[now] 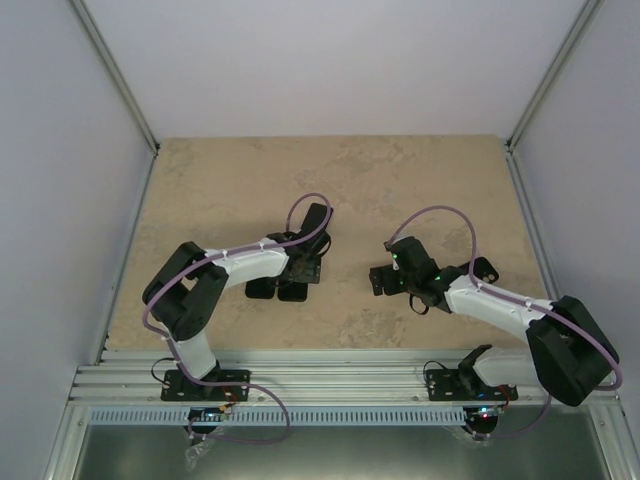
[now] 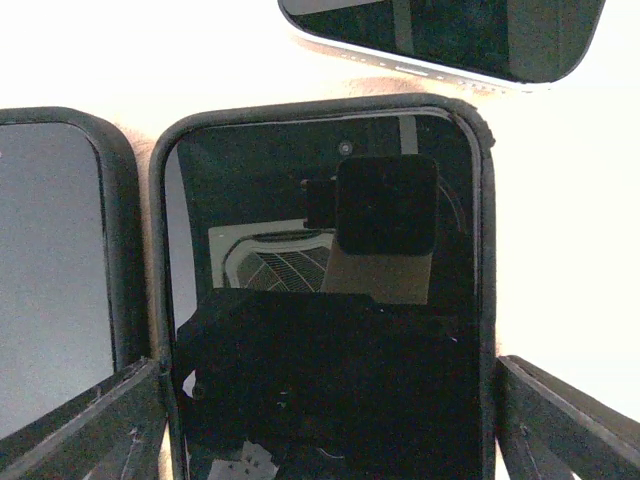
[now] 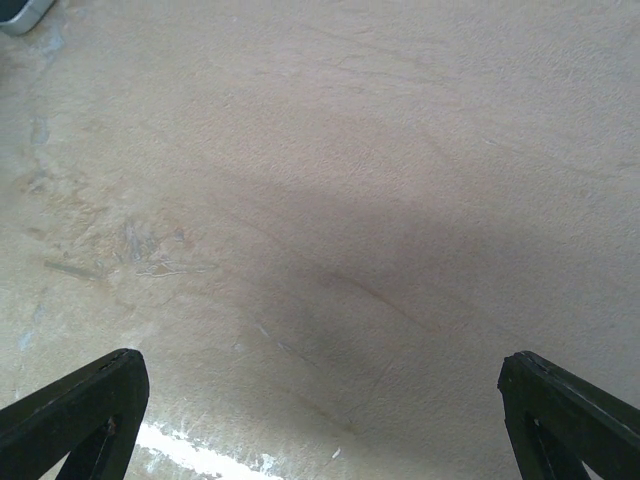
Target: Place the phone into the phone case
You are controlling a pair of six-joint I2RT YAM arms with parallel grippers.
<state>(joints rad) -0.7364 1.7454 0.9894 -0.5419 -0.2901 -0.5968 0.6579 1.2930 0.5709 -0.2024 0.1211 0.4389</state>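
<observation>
the left gripper is hovering with its fingers spread either side of a black-rimmed phone case, gripping nothing. the silver-edged phone is lying just beyond it. this is likely the release step, and the next move calls for backing away. the right gripper is hanging spread and empty over the table.

Right tool, fingers spread wide, hovers above beige table.

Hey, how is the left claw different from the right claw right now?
The left claw hangs over a black-rimmed case, one finger on each side of it; the right claw has only table beneath it. The left claw has the silver-edged phone just beyond it; the right claw's view catches only a silver corner. Both are open and hold nothing.
</observation>
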